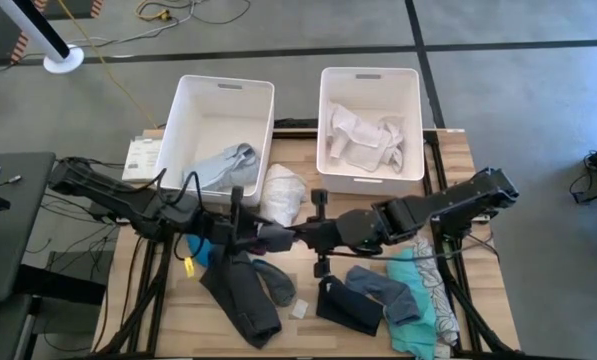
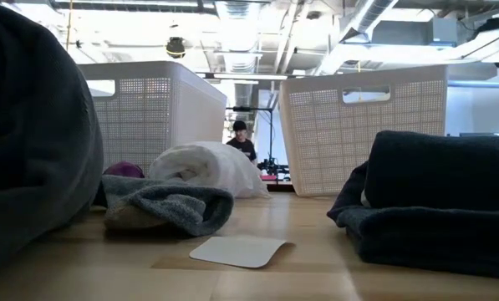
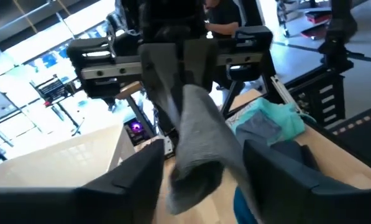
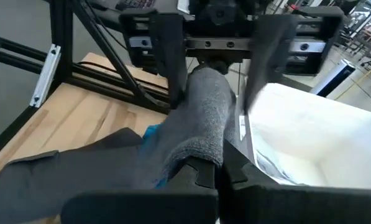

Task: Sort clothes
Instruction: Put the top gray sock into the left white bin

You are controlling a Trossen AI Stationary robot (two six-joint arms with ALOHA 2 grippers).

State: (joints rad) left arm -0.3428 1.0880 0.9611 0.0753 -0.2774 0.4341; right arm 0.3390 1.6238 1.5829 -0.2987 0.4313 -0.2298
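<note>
Passing the grey sock (image 4: 197, 118) from one arm to the other looks like the step in hand. It hangs above the middle of the table. The right gripper (image 4: 213, 174) is clenched on one end, and the left gripper (image 3: 201, 171) faces it with its fingers (image 3: 141, 180) spread on either side of the cloth, not yet pinching it as far as I can judge. To do this well, the left fingers should close on a full fold of the sock before the right lets go, since the loose end droops and could slip out.

Just below the meeting grippers lie a dark grey garment (image 1: 243, 300) and a small white card (image 1: 298, 310). A navy piece (image 1: 348, 305), a blue-grey one (image 1: 388, 290) and a teal one (image 1: 418, 300) wait under the right arm. A white bundle (image 1: 283, 190) sits between the grippers and the bins, right on the route back, so the carry should pass above it. Farther off, the left bin (image 1: 193, 110) holds a grey garment (image 1: 223, 165) and the right bin (image 1: 413, 110) holds white clothes (image 1: 363, 135)
</note>
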